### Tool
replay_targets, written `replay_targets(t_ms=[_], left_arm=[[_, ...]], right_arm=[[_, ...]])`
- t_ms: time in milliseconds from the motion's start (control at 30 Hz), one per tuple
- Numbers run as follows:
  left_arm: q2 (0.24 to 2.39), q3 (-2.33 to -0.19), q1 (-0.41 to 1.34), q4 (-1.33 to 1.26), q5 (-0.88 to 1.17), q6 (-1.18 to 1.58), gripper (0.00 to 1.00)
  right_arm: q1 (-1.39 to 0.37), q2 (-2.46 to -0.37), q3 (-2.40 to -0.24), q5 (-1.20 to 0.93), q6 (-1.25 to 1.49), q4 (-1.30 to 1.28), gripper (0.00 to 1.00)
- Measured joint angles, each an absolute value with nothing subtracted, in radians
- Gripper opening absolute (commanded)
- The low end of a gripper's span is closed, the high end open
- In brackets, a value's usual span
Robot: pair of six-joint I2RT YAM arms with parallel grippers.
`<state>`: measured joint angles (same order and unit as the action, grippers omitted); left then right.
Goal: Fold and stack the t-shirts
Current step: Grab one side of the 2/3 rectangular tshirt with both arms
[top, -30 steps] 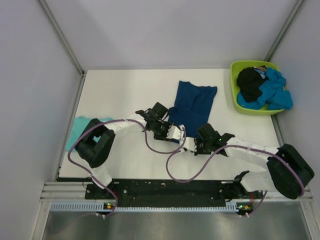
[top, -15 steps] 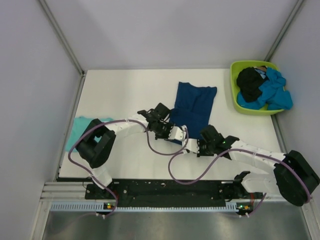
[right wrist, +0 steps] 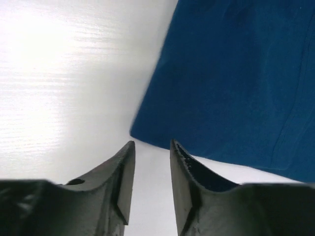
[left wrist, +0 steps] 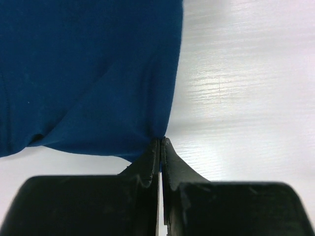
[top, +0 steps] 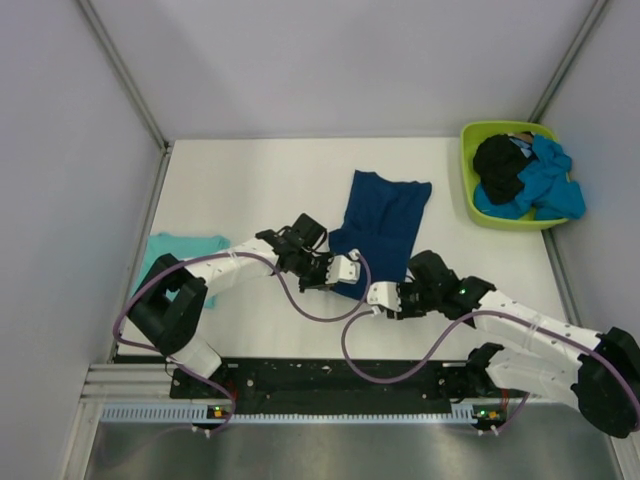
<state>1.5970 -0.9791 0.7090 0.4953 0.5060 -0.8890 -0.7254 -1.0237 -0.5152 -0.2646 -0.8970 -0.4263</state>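
A dark blue t-shirt point(top: 382, 218) lies flat mid-table, its cloth filling the upper left of the left wrist view point(left wrist: 88, 73). My left gripper point(top: 350, 272) is shut on the shirt's near corner, and its fingertips point(left wrist: 161, 142) pinch the hem. My right gripper point(top: 376, 294) sits just near-right of it, slightly open with nothing between its fingers point(right wrist: 151, 145). The shirt's other near corner point(right wrist: 142, 129) lies just beyond those tips. A light teal t-shirt point(top: 178, 252) rests at the table's left edge.
A lime-green tub point(top: 466, 170) at the back right holds a black t-shirt point(top: 498, 165) and a bright blue one point(top: 548, 185). Grey walls close in the table on the left, back and right. Purple cables loop beneath both arms.
The left gripper shut on the shirt's near corner and both grippers shifted slightly nearer. The shirt's near edge moved with them. The right gripper's jaws parted a little.
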Motion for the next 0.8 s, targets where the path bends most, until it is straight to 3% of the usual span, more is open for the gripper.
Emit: replay_targets(t_ms=[133,400,433,467,500,533,800], left_arm=[[1.597,-0.979,0.710,0.494,0.511,-0.872,0.00],[1.598,-0.979,0.709,0.500,0.516,-0.866,0.00],[1.600,-0.979,0.709,0.502,0.517,-0.866,0.00],[1.602,-0.980,0.709,0.504,0.517,-0.866,0.00],[1.604,-0.980,0.709,0.506,0.518,-0.866,0.00],[1.608,-0.982,0.709,0.511,0.517,-0.866,0.00],[1.612,-0.996,0.710,0.578,0.516,-0.870,0.00]], right_arm=[[-0.752,-1.014,-0.515,-0.285,-0.902,-0.427,0.54],[-0.798,-1.127,-0.509,-0.270,-0.895,-0.342,0.45],[-0.805,-1.159,-0.508,-0.260,-0.895,-0.332,0.41],[-0.812,-1.191,-0.503,-0.247,-0.895,-0.323,0.29],[-0.818,-1.213,-0.511,-0.238,-0.896,-0.319,0.09],[-0.825,-1.221,-0.512,-0.223,-0.899,-0.297,0.00],[-0.876,-1.206,-0.525,-0.149,-0.844,-0.340,0.00]])
